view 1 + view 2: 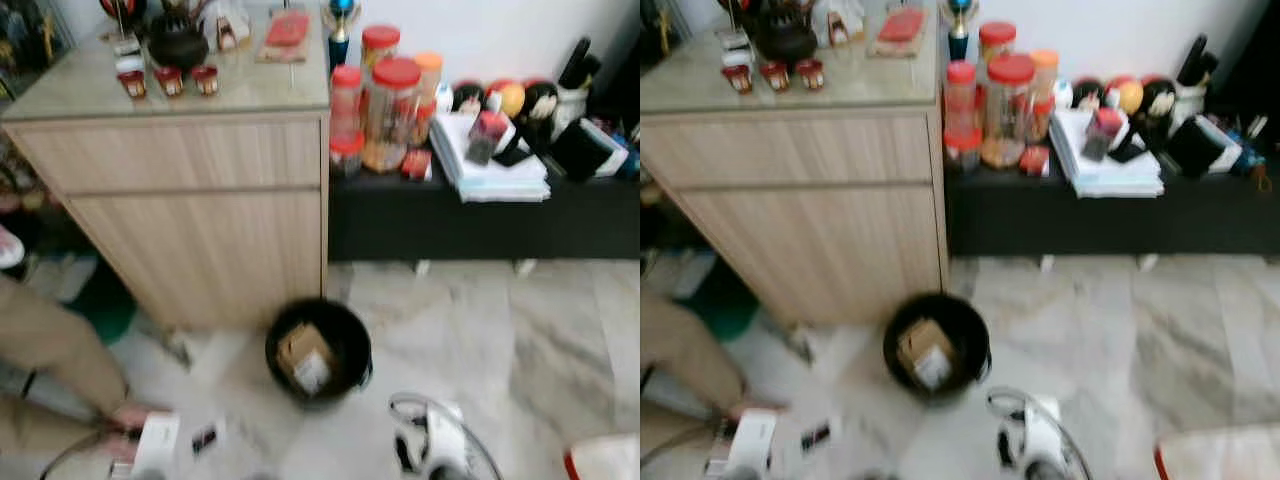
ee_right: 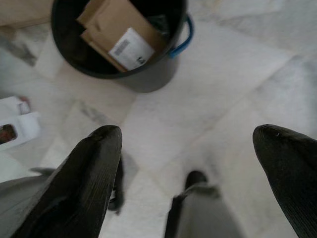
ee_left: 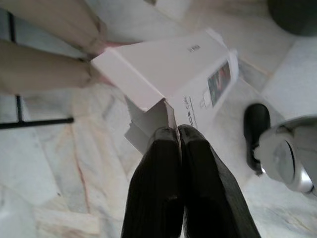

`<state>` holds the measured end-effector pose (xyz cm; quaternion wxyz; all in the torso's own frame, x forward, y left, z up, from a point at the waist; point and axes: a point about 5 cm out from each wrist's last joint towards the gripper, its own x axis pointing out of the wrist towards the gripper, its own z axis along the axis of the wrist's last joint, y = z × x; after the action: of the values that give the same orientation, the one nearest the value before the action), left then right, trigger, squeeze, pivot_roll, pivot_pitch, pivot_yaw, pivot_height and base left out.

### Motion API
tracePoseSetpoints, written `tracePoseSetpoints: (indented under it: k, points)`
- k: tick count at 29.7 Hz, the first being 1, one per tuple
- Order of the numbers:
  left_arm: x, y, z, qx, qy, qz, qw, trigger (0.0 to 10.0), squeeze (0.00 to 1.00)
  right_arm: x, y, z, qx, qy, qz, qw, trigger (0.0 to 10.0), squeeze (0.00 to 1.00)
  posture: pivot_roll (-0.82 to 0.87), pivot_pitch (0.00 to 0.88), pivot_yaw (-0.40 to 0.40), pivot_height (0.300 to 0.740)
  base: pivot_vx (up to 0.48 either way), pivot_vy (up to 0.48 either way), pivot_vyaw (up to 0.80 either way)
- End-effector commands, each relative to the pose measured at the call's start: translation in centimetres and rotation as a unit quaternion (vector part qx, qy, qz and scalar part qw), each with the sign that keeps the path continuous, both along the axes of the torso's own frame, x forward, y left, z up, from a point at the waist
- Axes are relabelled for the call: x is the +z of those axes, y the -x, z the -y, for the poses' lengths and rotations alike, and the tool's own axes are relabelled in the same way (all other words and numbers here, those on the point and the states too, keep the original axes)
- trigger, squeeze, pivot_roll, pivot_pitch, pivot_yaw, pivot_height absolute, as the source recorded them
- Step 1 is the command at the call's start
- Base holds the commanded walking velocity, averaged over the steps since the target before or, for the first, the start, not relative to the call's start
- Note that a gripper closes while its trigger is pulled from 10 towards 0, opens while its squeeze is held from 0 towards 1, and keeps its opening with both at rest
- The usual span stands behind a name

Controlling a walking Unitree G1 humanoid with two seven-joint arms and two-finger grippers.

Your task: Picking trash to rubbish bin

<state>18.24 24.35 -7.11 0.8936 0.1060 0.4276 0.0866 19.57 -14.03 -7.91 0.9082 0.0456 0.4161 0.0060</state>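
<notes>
At far left, we find the left gripper with fingers pinched on a flap of the white carton, held low above the floor. We judge it light, thin-walled, crushable; hold the edge. Rightward stands the black bin; the right gripper gapes wide, empty.

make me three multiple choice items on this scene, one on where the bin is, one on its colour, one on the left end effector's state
1. Where does the bin stand?
A. on the floor by the wooden cabinet
B. on the black bench
C. on the cabinet top

2. What colour is the bin?
A. white
B. black
C. red

3. What is the left end effector doing?
A. open, holding nothing
B. shut on a white box
C. shut on a jar

Answers: 1 A, it sits on marble floor at the cabinet's corner. 2 B, its wall is black. 3 B, its fingers pinch the box flap.
</notes>
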Motion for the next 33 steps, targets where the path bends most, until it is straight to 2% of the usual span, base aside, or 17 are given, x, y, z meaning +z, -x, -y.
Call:
tracePoseSetpoints:
  k: [1,12,27,33]
  points:
    - [-0.2,0.3,0.0,0.002,-0.001,-0.006,1.000,10.0,0.00,-0.3,0.6,1.1,-0.013,0.009,-0.010,1.000,10.0,0.00,0.14,0.154,0.047,0.728,0.289,0.000,0.00]
    - [0.0,0.0,0.0,-0.006,-0.003,-0.001,1.000,10.0,0.00,-0.3,0.6,1.1,-0.012,0.009,-0.010,1.000,10.0,0.00,0.14,0.153,0.049,0.728,0.287,0.000,0.00]
    - [1.1,-2.0,0.1,-0.031,-0.009,0.034,0.999,10.0,0.00,-0.2,0.4,0.9,-0.008,0.004,-0.009,1.000,10.0,0.00,0.14,0.145,0.054,0.728,0.287,0.000,0.00]
    - [1.9,-3.4,0.5,-0.057,-0.012,0.057,0.997,10.0,0.00,-0.3,0.5,0.8,-0.002,0.005,-0.012,1.000,10.0,0.00,0.14,0.132,0.058,0.728,0.288,0.000,0.00]
